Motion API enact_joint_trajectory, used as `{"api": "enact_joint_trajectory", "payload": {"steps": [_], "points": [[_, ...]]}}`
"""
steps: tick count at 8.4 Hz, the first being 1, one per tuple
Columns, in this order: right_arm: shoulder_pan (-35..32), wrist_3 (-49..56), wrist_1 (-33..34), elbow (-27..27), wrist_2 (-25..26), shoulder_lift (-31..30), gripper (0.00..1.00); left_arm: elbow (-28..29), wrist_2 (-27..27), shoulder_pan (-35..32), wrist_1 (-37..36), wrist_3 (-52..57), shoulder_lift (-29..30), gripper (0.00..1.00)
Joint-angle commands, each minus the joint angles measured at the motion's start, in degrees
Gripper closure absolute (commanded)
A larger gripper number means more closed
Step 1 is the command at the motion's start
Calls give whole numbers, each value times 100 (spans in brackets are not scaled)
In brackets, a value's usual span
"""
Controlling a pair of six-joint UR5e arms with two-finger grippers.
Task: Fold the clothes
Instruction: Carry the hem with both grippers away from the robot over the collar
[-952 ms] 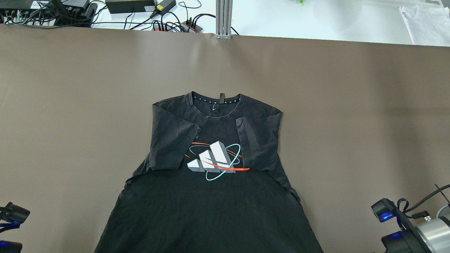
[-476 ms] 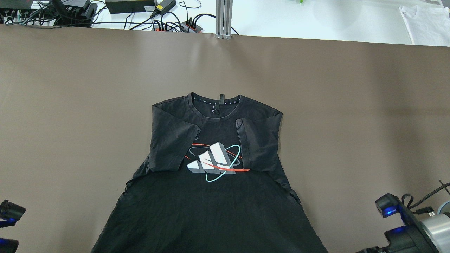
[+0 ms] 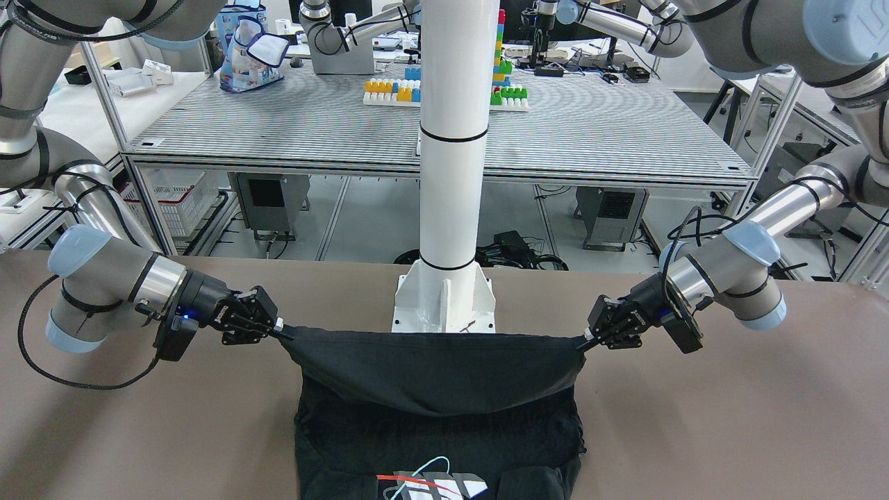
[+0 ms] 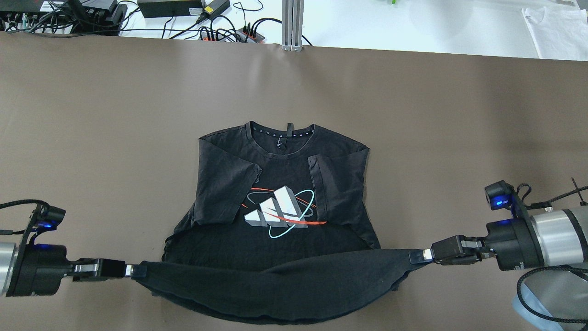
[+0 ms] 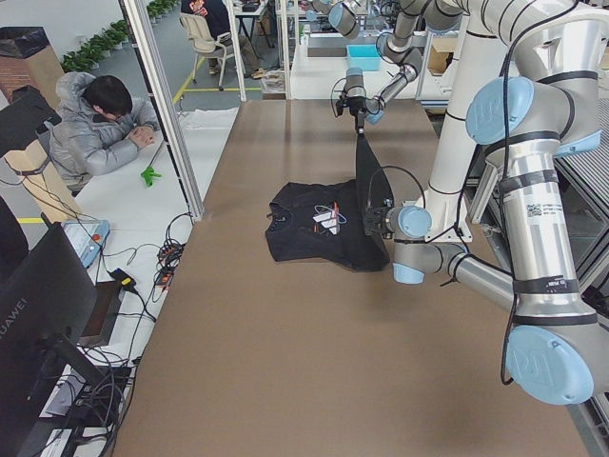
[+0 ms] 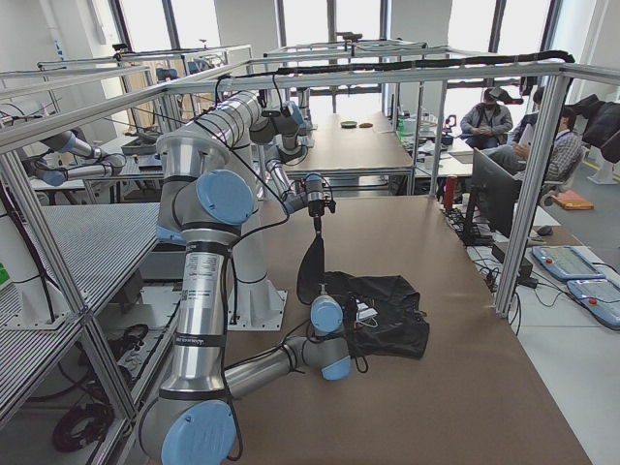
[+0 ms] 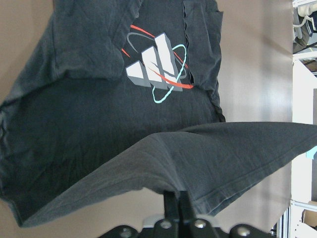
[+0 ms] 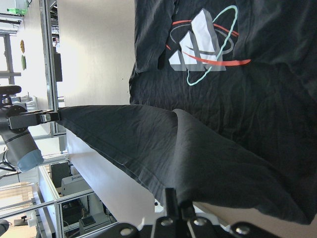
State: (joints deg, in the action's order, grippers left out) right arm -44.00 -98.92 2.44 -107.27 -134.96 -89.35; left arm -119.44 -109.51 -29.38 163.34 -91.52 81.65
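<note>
Brown and matte, the counter (image 4: 92, 115) gives the cloth a wide, plain surface to be laid out on. At the middle of its robot-side edge stands the white pole (image 3: 453, 173) on its base plate (image 3: 444, 305).

Just in front of that plate lies the black shirt (image 4: 280, 248), face up and centred between the two arms. Its collar points to the far edge and its bottom points to the robot-side edge. That orientation puts one bottom corner within reach of each arm.

The left end effector (image 4: 133, 270) is clamped on the bottom corner on the robot's left, and the right end effector (image 4: 425, 255) is clamped on the opposite corner. Their jaws are pinched narrow on the fabric. They hold the hem (image 4: 275, 294) off the counter, pulled apart so that it sags only a little in the middle. This tension probably serves to keep the edge straight, so the lower half can be carried over the chest toward the far edge without bunching. The upper part rests flat and anchors the shirt.

Both sleeves (image 4: 225, 184) are already turned inward over the chest, which makes the body narrow enough for a lengthwise fold. Between them shows the printed logo (image 4: 280, 210), partly covered at each side. The collar (image 4: 282, 133) lies flat and round, and it seems a fair mark for where the hem should land.
</note>
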Motion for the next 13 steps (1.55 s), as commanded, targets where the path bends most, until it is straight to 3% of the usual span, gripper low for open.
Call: {"api": "enact_joint_trajectory", "payload": {"steps": [1, 5, 7, 10, 13], "points": [[-161, 347, 403, 242, 241, 285, 100, 96, -298, -663, -468, -33, 316, 100], [-608, 591, 1450, 251, 294, 744, 100, 183, -317, -1156, -479, -226, 352, 100], [-610, 1004, 1837, 321, 626, 805, 100, 489, -247, -1193, -548, -252, 709, 100], [-610, 1041, 1865, 715, 1049, 1095, 100, 1298, 43, -1394, -918, -244, 1668, 100], [-593, 1058, 1856, 900, 1400, 1122, 100, 1572, 61, -1544, -918, -226, 1758, 100]]}}
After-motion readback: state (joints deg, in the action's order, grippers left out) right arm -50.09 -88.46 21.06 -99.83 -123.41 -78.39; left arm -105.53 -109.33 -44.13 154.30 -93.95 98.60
